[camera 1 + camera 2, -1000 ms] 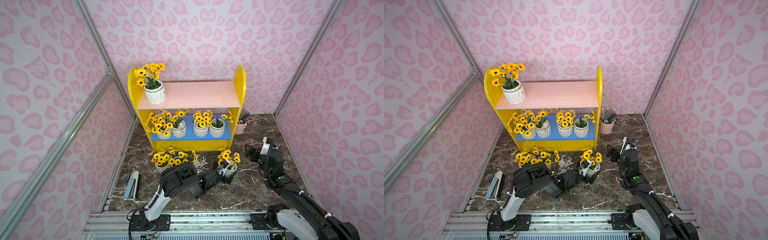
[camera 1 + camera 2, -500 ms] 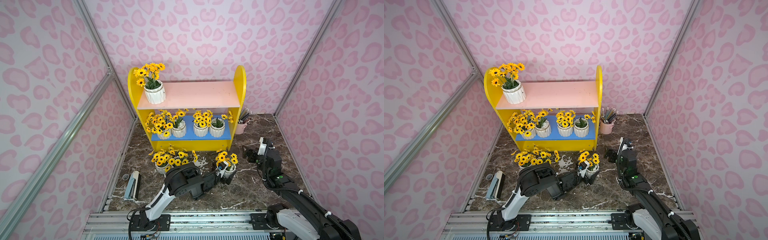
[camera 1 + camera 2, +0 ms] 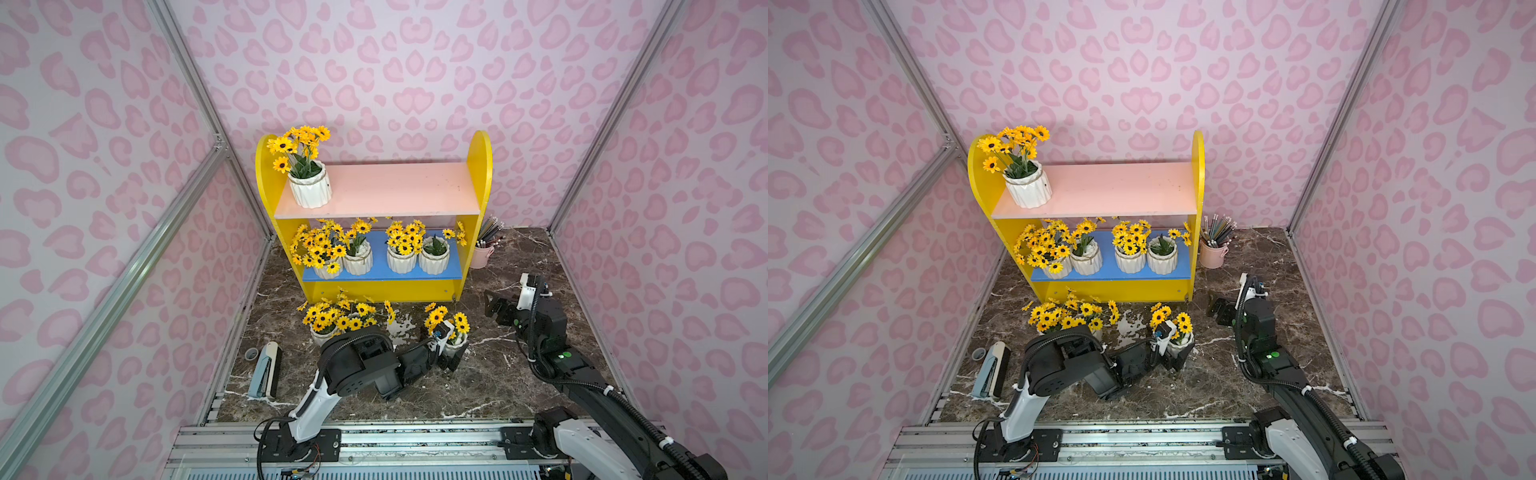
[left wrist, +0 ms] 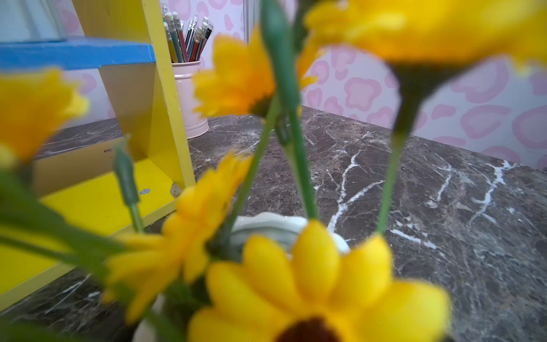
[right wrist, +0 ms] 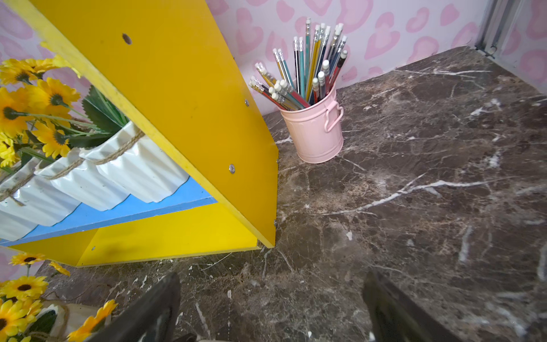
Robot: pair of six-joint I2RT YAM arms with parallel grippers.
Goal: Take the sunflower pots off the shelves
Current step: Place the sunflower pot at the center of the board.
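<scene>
The yellow shelves [image 3: 478, 174] stand against the back wall. One sunflower pot [image 3: 309, 191] is on the pink upper board, and several stand in a row on the blue board [image 3: 382, 274]. More sunflower pots stand on the floor before the shelves, one bunch at the left [image 3: 340, 318]. My left gripper [image 3: 454, 355] is open, with a finger on either side of a floor pot [image 3: 457, 343]. That pot's blooms [image 4: 313, 296] fill the left wrist view and hide the jaws. My right gripper [image 5: 272, 302] is open and empty above the floor, near the shelves' right side panel [image 5: 207, 118].
A pink cup of pencils [image 3: 482, 255] stands right of the shelves by the back wall. A grey stapler [image 3: 266, 370] and a small grey ring [image 3: 251, 354] lie at the front left. Pink walls close in on three sides, and a metal rail [image 3: 374, 440] runs along the front.
The floor pot and my left gripper have shifted slightly left. My right gripper has edged left towards the shelves, and its jaws have widened.
</scene>
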